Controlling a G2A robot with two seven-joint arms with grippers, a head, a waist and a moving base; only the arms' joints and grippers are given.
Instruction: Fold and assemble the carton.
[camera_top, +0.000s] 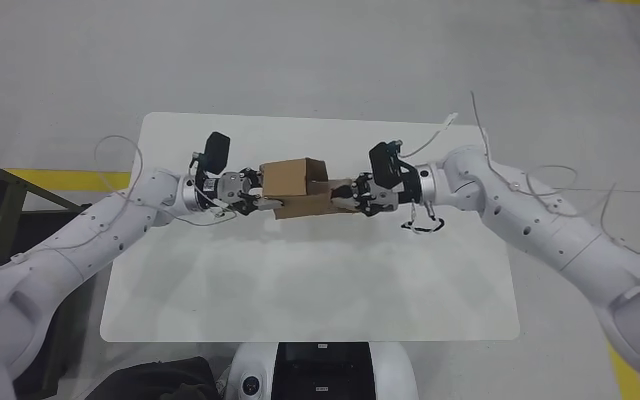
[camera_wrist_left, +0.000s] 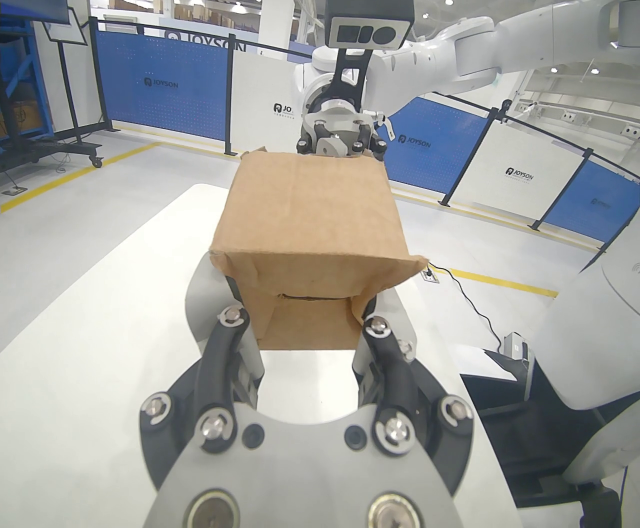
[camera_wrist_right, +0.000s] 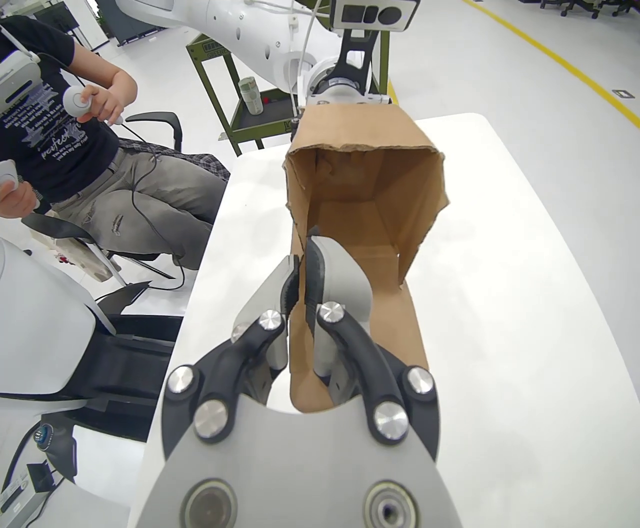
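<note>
A brown cardboard carton (camera_top: 295, 185) is held lying on its side well above the white table (camera_top: 300, 290), between the two arms. My left gripper (camera_top: 250, 192) has its fingers spread around one end of the carton (camera_wrist_left: 305, 210) and pressed against its two sides. My right gripper (camera_top: 350, 193) is shut on a side wall at the opposite, open end of the carton (camera_wrist_right: 370, 150). There the flaps hang loose and the hollow inside shows. In the left wrist view the right gripper (camera_wrist_left: 340, 142) sits just beyond the carton's far edge.
A loop of black cable (camera_top: 425, 222) hangs under the right wrist. A green metal cart (camera_wrist_right: 240, 100) stands off the table's left side. Blue barrier panels (camera_wrist_left: 165, 95) fence the floor beyond. The front half of the table is bare.
</note>
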